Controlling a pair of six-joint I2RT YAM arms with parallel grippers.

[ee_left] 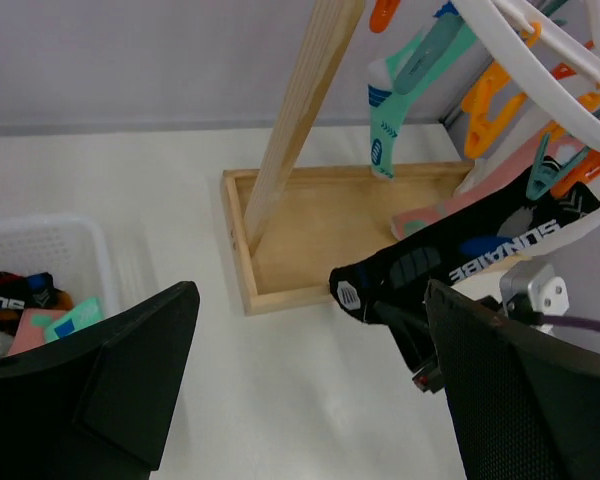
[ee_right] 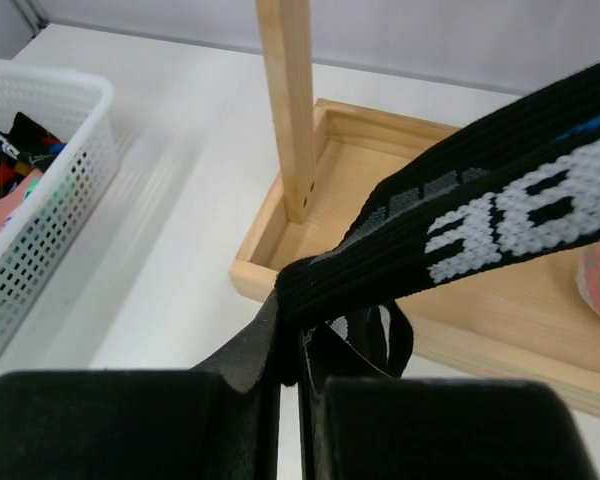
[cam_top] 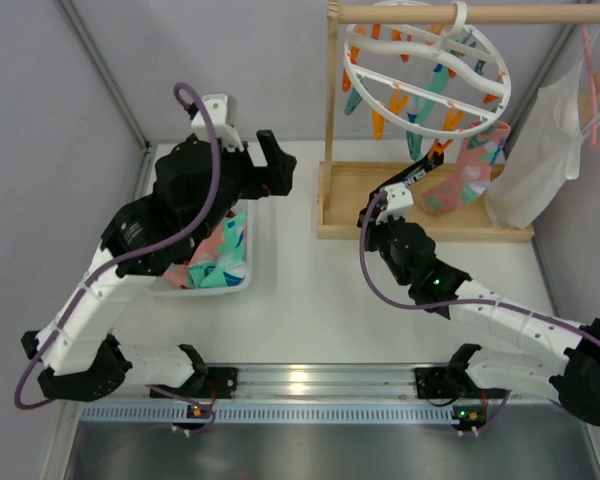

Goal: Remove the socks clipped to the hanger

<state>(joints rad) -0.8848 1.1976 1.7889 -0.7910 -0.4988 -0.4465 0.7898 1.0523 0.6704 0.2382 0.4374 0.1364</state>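
Observation:
The white ring hanger (cam_top: 430, 70) hangs from a wooden rail, with orange and teal clips. A black sock (cam_top: 412, 180) is still clipped to it and stretched down to my right gripper (cam_top: 376, 214), which is shut on its end; the right wrist view shows the sock (ee_right: 480, 215) pinched in that gripper (ee_right: 292, 350). A pink-salmon sock (cam_top: 470, 170) and teal socks (cam_top: 355, 95) hang clipped. My left gripper (cam_top: 270, 170) is open and empty up high between the basket and the ring hanger. In the left wrist view this gripper (ee_left: 310, 380) faces the black sock (ee_left: 480, 250) and a teal sock (ee_left: 385, 110).
A white basket (cam_top: 248, 272) at the left holds several socks. The wooden stand's tray base (cam_top: 350, 215) and post (cam_top: 332, 100) stand at the back. A white garment (cam_top: 540, 150) on a pink hanger hangs at the right.

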